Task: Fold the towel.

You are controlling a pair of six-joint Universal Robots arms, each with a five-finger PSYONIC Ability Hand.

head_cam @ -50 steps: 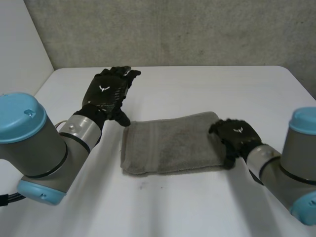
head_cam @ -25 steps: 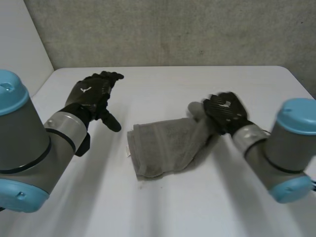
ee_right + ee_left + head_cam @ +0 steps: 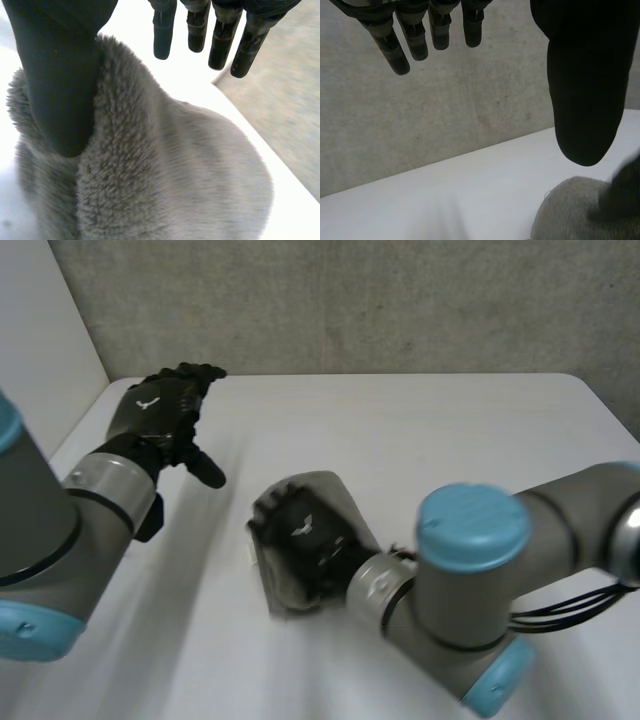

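Centrally, just left of the middle of the head view, the grey terry towel [image 3: 335, 502] lies bunched into a compact, doubled-over mound on the white table [image 3: 430, 430]. Its pale edges show above and below the black right hand [image 3: 305, 540], which rests on top of it.

In the right wrist view the towel [image 3: 175, 175] swells up as a thick, fluffy ridge under the palm. The right hand's thumb [image 3: 65, 75] is sunk into a crease beside that ridge. The fingers [image 3: 162, 35] reach out straight past the cloth and are not closed round it, so the hand is spread flat and pinches nothing.

The right arm [image 3: 470, 580] comes in from the lower right of the head view and crosses toward the centre, its light-blue cap in the foreground.

The left hand [image 3: 160, 412] hangs in the upper left of the head view, well apart from the towel and clear of the table, at the end of the left arm [image 3: 60, 530]. Its own wrist view shows the fingers [image 3: 395, 50] straight and loosely spread, the thumb [image 3: 580, 90] held away from them, and nothing between them. Beyond that thumb a rounded end of the towel [image 3: 565, 215] sits on the table, with a dark blurred shape that cannot be identified just beside it.

A mottled grey concrete wall [image 3: 380, 310] stands behind the table's far edge.
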